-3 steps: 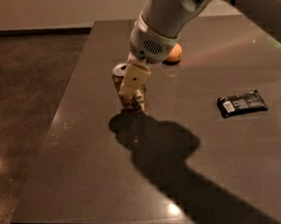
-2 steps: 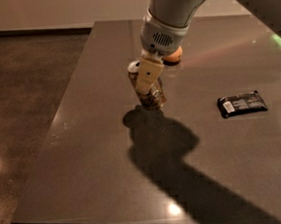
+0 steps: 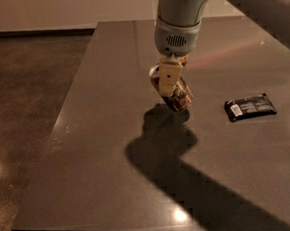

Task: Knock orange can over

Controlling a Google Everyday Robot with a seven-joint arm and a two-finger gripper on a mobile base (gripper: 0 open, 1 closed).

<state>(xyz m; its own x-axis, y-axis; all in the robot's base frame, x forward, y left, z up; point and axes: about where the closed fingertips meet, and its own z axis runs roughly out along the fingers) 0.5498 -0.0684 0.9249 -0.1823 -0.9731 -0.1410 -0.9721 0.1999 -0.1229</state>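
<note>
Orange can (image 3: 183, 98), a small metal cylinder with a tan body and dark marks, leans strongly to one side near the middle of the table (image 3: 98, 156). Its lower end is close to the smooth, dark grey, slightly shiny top. The gripper (image 3: 172, 88), a pale beige piece under a round grey wrist with a small grille, is directly against the can and covers part of it. It is closed on the can. A flat black wrapped bar (image 3: 250, 107) lies apart, to the right.
</note>
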